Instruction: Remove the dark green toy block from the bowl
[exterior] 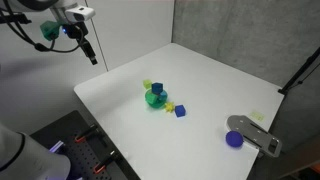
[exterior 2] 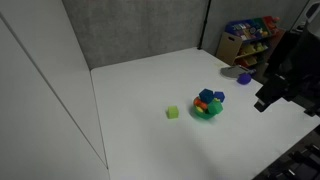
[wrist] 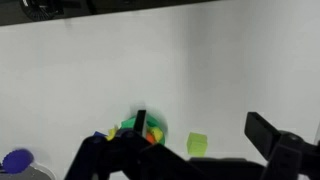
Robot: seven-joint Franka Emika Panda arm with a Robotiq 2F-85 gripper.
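At the hand [wrist: 178, 142]: spread wide in the wrist view, nothing between the two dark fingers [wrist: 270, 140], nothing held. Raised high above the tabletop [exterior: 220, 80] in both exterior views, well apart from every toy. Out from there, down and across to the bowl [wrist: 140, 132], small, round, teal-green, crowded with cubes. Inside it, by best reading, the dark green toy block [wrist: 129, 125], a green patch toward the picture's left of the heap, hard to part from the bowl's own colour. In an exterior view, only a green mass under blue cubes [exterior 2: 212, 98]. Just beside the bowl, on the bare tabletop, a paler yellow-green cube [wrist: 197, 144], not the one wanted. Farther off, a purple-blue disc [wrist: 18, 160] at the picture's corner. For the coming move, judged from the wrist view: with the bowl left of the midline between the fingers, a shift that way first, then a long descent. No long axis to align on a cube; only a matter of squaring the fingers to two free faces, clear of the neighbours and the rim. Likely risk: nudging a blue cube or tipping the light bowl
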